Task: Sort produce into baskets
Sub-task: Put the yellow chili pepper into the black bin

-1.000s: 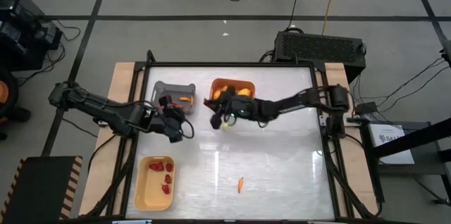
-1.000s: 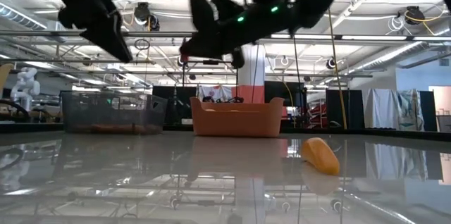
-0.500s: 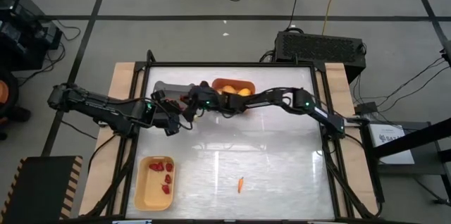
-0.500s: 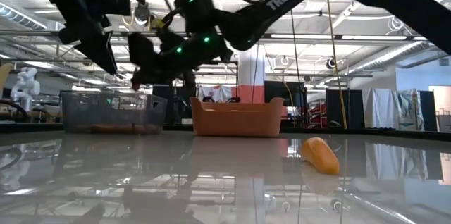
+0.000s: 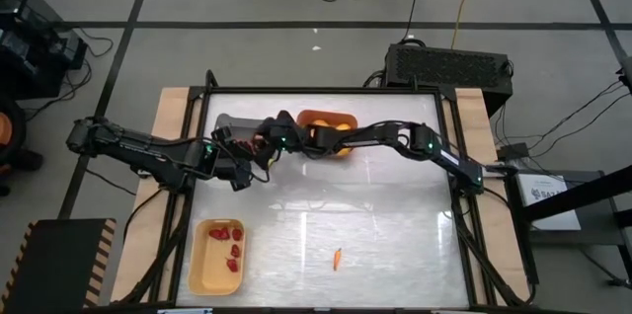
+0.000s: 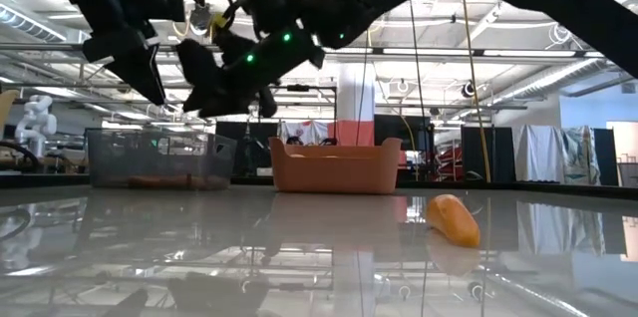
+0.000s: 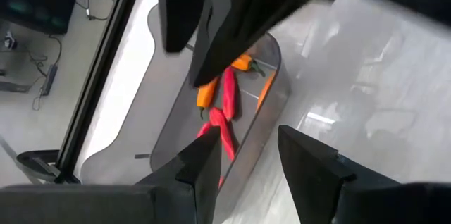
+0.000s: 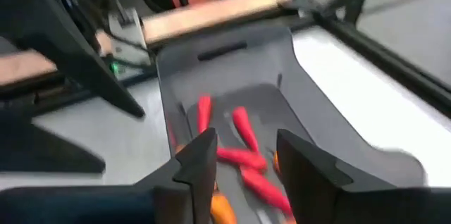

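The grey basket (image 5: pixel 237 124) stands at the table's far left and holds red and orange carrot-like sticks (image 8: pixel 243 155). My right gripper (image 8: pixel 243 166) hangs open just above this basket (image 5: pixel 269 144), with nothing between its fingers. My left gripper (image 7: pixel 246 171) is also open, on the basket's near side (image 5: pixel 243 164), tipped down toward the sticks (image 7: pixel 224 104). The orange basket (image 5: pixel 341 117) beside it holds yellow fruits (image 5: pixel 326 128). The pale yellow basket (image 5: pixel 202 270) at the near left holds red berries (image 5: pixel 229 245). One small orange piece (image 5: pixel 337 257) lies on the bare table.
The right arm (image 5: pixel 395 141) stretches across the far part of the table, over the orange basket's near edge. Both grippers are close together at the grey basket. The loose orange piece (image 6: pixel 454 219) lies near the front edge, with open table around it.
My right gripper has swung from the near side of the orange basket toward the table's left, and now hangs over the grey basket next to my left gripper. The baskets and the loose orange piece have stayed where they were.
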